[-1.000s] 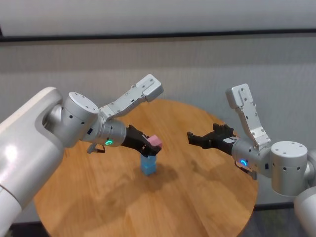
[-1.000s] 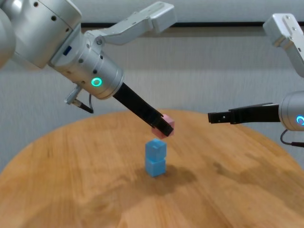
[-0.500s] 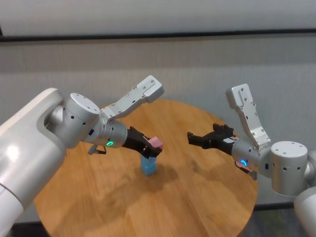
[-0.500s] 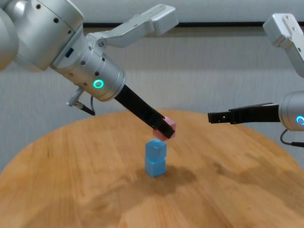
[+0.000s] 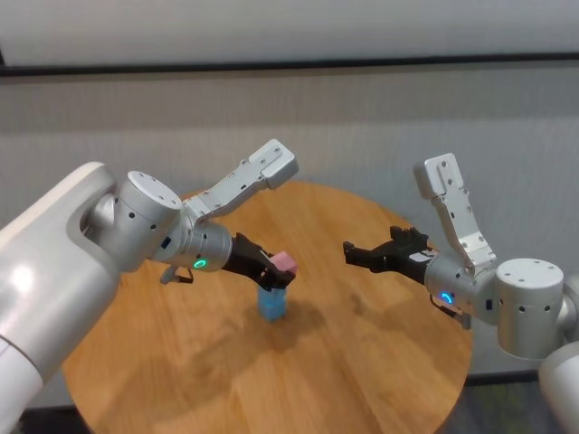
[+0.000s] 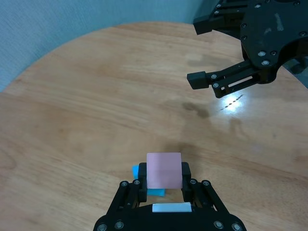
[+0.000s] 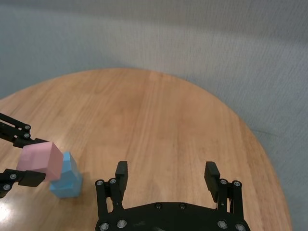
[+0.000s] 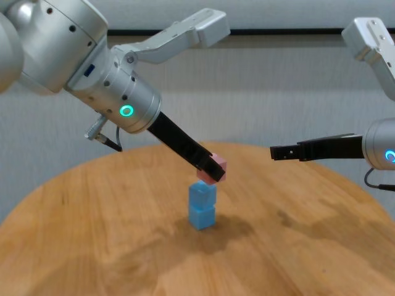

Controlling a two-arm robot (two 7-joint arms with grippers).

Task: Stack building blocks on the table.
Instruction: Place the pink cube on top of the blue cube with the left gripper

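A round wooden table (image 5: 362, 362) stands before a grey wall. Two blue blocks (image 8: 202, 206) are already stacked near its middle. The left gripper (image 8: 212, 169) pinches the pink block (image 8: 215, 168) just above the top blue one, slightly off to one side. The right gripper (image 5: 355, 252) hangs well apart, fingers spread wide, holding nothing. Only setting down and releasing the pink block seems left.

Matt pink block (image 8: 214, 168) and blue blocks (image 8: 202, 206); smooth wood-grain table (image 8: 296, 246).
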